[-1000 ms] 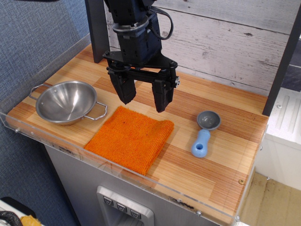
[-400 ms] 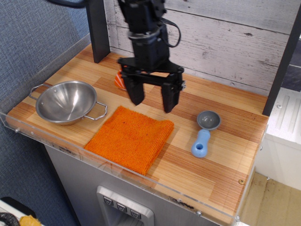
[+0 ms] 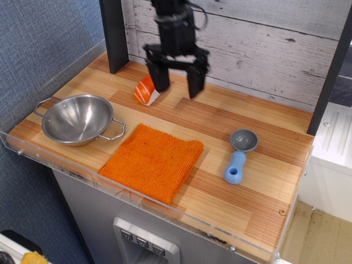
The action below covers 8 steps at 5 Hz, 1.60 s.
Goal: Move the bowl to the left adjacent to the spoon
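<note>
the bowl (image 3: pixel 77 119) sits upright and empty at the left end of the wooden surface (image 3: pixel 264 181), close to the front edge, one wire handle pointing toward the orange cloth (image 3: pixel 151 161). nothing touches it. the spoon (image 3: pixel 239 155) lies well apart from it on the right side, grey cup toward the back wall, blue handle toward you. the cloth lies between the two, just beside the bowl's handle.

your gripper (image 3: pixel 176 86) hangs near the back wall, jaws spread and holding nothing, beside a small orange-and-white object (image 3: pixel 146 91). it is not over the bowl.

by my reading the task is not begun: no grasp made, bowl far from the spoon. all of it is left for you: reach the bowl, take it by rim or handle, carry it across the cloth, set it next to the spoon.
</note>
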Each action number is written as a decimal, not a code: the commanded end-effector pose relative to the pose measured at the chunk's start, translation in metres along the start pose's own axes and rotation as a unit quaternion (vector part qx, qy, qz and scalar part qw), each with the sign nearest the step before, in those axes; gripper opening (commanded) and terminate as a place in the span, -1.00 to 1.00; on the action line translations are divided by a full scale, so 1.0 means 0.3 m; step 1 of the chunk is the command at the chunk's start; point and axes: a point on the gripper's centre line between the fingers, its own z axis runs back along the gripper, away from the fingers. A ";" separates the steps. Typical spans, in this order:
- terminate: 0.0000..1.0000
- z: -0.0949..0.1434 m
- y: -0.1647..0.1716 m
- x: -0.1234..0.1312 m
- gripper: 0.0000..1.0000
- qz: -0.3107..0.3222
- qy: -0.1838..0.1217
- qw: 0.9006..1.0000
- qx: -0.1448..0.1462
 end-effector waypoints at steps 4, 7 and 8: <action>-1.00 0.097 0.087 -0.198 1.00 -0.029 -0.032 0.999 0.030; -1.00 0.074 0.240 -0.357 1.00 0.016 -0.040 0.998 0.037; -1.00 0.062 0.290 -0.382 1.00 0.027 -0.037 0.998 0.036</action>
